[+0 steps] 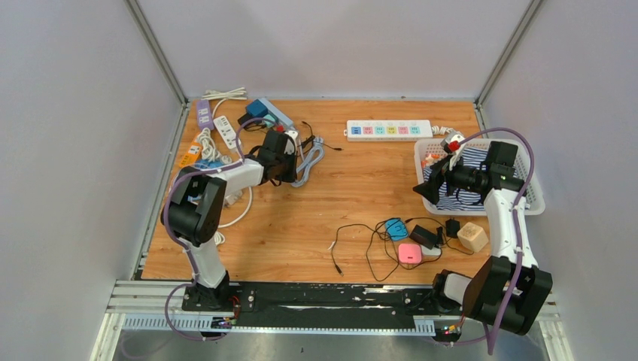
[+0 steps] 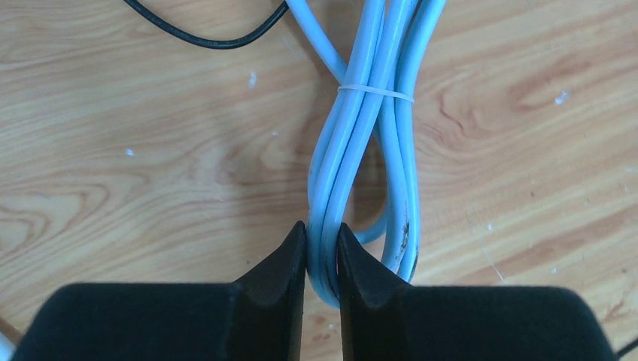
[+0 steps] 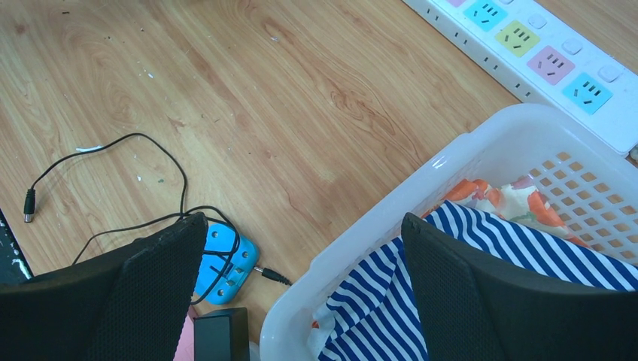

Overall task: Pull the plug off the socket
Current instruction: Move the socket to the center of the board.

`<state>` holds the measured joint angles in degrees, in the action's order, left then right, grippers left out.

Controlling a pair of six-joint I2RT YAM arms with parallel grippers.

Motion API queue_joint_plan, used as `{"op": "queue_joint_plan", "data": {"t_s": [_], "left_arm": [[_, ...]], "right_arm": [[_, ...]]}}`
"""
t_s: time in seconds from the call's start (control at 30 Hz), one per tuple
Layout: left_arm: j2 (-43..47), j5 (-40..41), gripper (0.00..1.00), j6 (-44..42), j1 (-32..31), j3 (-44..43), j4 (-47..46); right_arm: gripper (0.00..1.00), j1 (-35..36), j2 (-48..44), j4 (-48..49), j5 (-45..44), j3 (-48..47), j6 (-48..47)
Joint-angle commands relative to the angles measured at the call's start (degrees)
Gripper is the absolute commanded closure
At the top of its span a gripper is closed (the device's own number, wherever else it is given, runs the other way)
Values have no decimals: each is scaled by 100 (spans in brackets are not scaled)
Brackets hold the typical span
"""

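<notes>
Tabletop (image 1: 361,180): basket (image 3: 451,150) at 3 o'clock, blue strip (image 1: 278,114) at 11 o'clock, with what looks like the plug (image 1: 257,107) seated at its left end. Left end effector (image 2: 321,248) is nearly closed, pinching strands of the tied pale-blue cable (image 2: 353,150) at 5 o'clock of the strip. Right end effector (image 3: 301,226) is spread wide, holding nothing, over the basket rim. Judgement: a cable grip may only drag the strip. Pinch firmly, pull straight along the prongs, and steady the strip.
</notes>
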<state>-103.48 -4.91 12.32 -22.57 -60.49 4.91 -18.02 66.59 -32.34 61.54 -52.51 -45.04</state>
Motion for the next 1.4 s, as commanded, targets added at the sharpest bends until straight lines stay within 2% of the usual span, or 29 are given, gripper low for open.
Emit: {"op": "queue_joint_plan", "data": {"t_s": [0.0, 0.2, 0.47, 0.97, 1.37], "left_arm": [[289, -335, 96, -453, -280, 27, 576], [596, -412, 96, -558, -418, 198, 780], [833, -744, 96, -530, -649, 328, 912], [2032, -1013, 97, 614, -1284, 2016, -349], [1476, -658, 95, 955, -2173, 1568, -437]], "right_arm": [[1, -79, -111, -53, 184, 33, -41], [1, -79, -111, -45, 286, 30, -18], [1, -45, -184, 287, 64, 4, 535], [1, 963, -231, 333, -275, -13, 699], [1, 1477, -226, 333, -327, -1, 683]]}}
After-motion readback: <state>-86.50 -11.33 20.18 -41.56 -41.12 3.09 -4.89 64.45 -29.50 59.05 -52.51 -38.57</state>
